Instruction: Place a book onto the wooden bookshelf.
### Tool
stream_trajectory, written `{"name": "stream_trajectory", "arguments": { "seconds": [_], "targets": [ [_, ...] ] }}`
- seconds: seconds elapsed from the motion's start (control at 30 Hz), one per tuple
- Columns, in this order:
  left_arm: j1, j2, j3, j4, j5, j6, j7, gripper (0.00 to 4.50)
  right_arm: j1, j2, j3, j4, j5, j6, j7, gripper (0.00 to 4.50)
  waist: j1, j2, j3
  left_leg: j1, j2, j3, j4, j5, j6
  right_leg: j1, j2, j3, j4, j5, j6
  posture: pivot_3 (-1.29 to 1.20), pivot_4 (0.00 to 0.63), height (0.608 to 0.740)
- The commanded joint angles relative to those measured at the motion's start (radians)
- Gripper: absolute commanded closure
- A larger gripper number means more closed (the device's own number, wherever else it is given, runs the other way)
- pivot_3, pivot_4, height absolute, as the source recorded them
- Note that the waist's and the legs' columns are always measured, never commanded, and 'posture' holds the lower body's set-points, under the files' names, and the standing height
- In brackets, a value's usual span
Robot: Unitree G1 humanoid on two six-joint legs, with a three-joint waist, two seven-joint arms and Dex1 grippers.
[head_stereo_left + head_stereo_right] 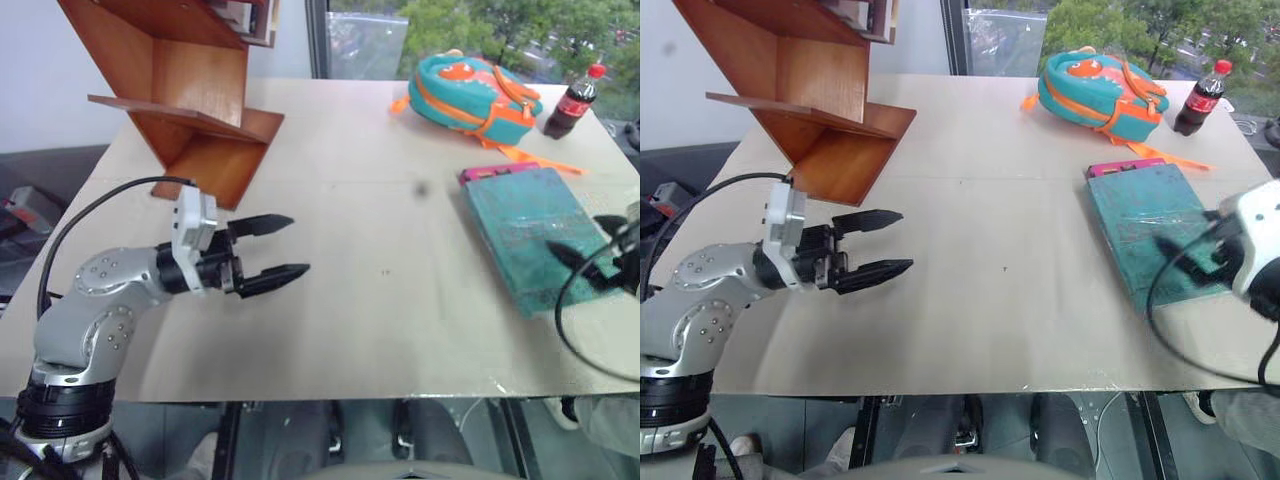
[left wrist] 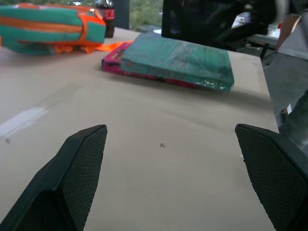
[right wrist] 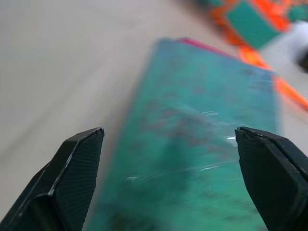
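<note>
Bookshelf (image 1: 190,100): far left on worktop (image 1: 380,300), some books in its top compartment.
Left hand (image 1: 285,248): fingers apart, holding nothing.
Book (image 1: 530,235): flat at right, on a pink book (image 1: 480,174).
Right hand (image 1: 1188,255): fingers apart, above the book.

The wooden bookshelf (image 1: 185,95) at upper left is smooth reddish-brown wood with a soft sheen. The book (image 1: 528,232) at right has a glossy teal cover catching highlights. The table (image 1: 370,300) looks matt beige board. The backpack (image 1: 470,92) is cloth
</note>
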Motion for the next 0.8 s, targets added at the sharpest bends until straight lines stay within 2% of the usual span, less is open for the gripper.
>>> {"name": "stream_trajectory", "arguments": {
  "seconds": [0.03,0.17,0.33,0.53,0.8],
  "targets": [
    [-0.04,-0.025,-0.017,-0.053,-0.026,-0.003,0.019,0.0,-0.143,-0.013,0.034,0.147,-0.068,0.022,-0.102,1.96,0.0,0.0,0.0,0.0,0.0,0.0,0.0,0.0,0.0,0.0,0.0,0.0,0.0,0.0,0.0,0.0,0.15,0.74],
    [-0.068,-0.041,-0.031,-0.057,-0.029,0.002,0.032,0.0,-0.347,-0.025,0.101,0.405,-0.167,0.033,-0.2,3.65,-0.003,0.001,0.0,0.001,0.0,0.001,0.0,0.0,0.0,0.0,0.002,0.0,0.0,0.002,0.004,0.0,0.15,0.74],
    [-0.065,-0.054,-0.039,-0.072,-0.03,0.0,0.043,0.0,-0.591,-0.032,0.296,0.752,-0.33,0.062,-0.284,3.65,-0.009,0.001,0.001,0.0,0.001,0.003,0.0,0.0,0.0,-0.001,0.003,0.001,0.0,0.002,0.004,0.0,0.15,0.74],
    [-0.033,-0.058,-0.02,-0.099,-0.037,0.002,0.066,0.0,-0.842,0.015,0.324,1.171,-0.341,0.053,-0.21,3.65,-0.026,0.003,0.002,0.0,0.001,0.004,-0.001,0.0,0.0,-0.001,0.003,0.002,0.0,0.002,0.004,0.0,0.15,0.74],
    [0.022,-0.046,0.01,-0.135,-0.055,0.006,0.09,0.0,-0.983,0.037,0.354,1.467,-0.378,-0.005,-0.125,3.65,-0.029,0.003,0.002,0.0,0.001,0.005,-0.002,0.0,0.0,-0.001,0.003,0.001,-0.002,0.002,0.004,0.0,0.15,0.74]
  ]
}}
